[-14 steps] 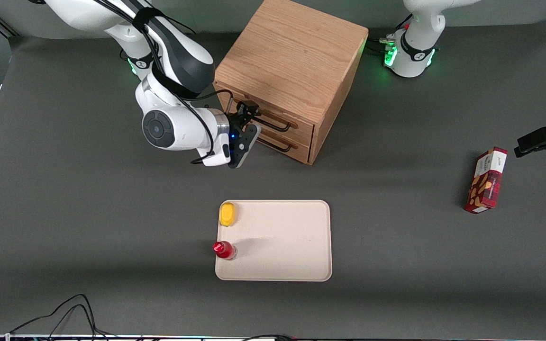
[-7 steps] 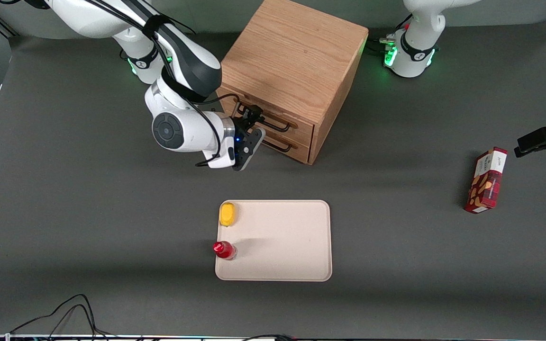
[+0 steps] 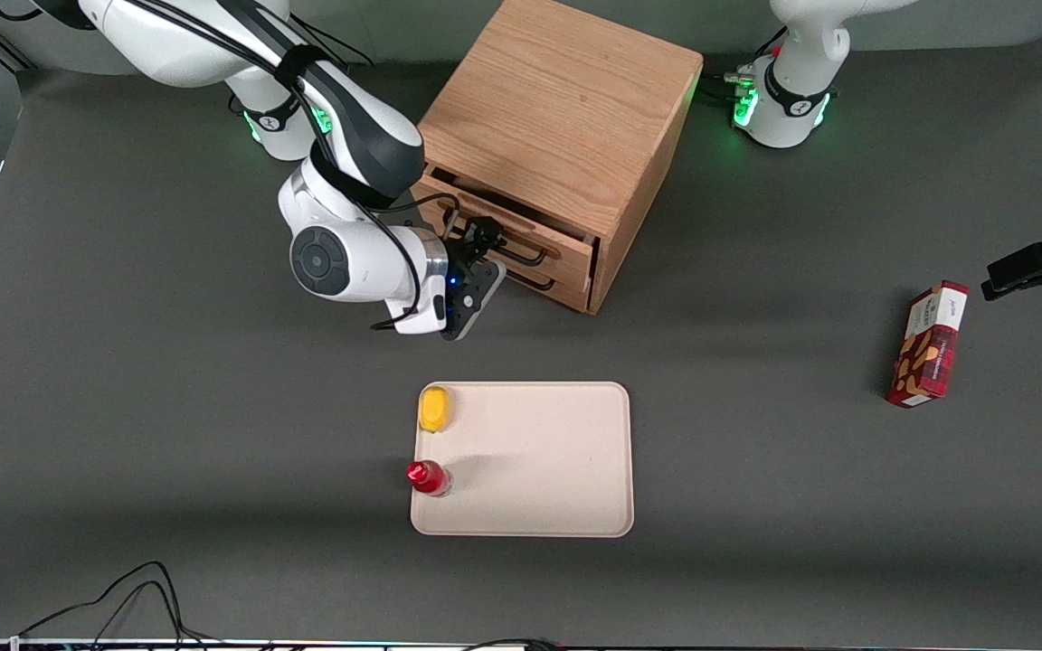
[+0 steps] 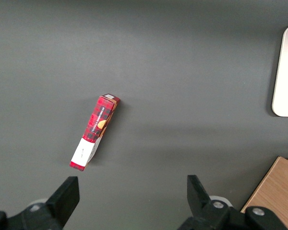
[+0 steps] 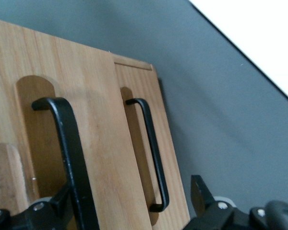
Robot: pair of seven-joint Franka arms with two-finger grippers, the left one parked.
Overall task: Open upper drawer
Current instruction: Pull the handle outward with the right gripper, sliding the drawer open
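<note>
Tray [image 3: 575, 506]: nearest the front camera, cream, with a yellow object [image 3: 435, 409] and a red-capped bottle [image 3: 429, 476] at its edge toward my working end; bare grey table [image 3: 168, 407] lies between it and my gripper.

Gripper [image 3: 483, 242]: at the cabinet front, over the handle [image 3: 521, 249] of the upper drawer [image 3: 521, 237]. In my wrist view the black wire [image 5: 72, 153] runs between my two fingers [image 5: 201, 194], which stand apart; they do not pinch it.

Progress: the upper drawer front stands proud of the lower drawer [image 5: 153, 158] (wrist view shows the step clearly), and a dark gap shows under the cabinet [image 3: 566, 108] top. I judge it partly open, with most of the travel left.

Open room: the pull line runs over bare table toward my working end; the tray's near corner lies on that line, farther out, I judge.

Edges: lower handle [image 5: 151, 153] sits just beside mine, so I must not drop onto it.

Far off: red carton [image 3: 928, 344] toward the parked arm's end, no concern.
</note>
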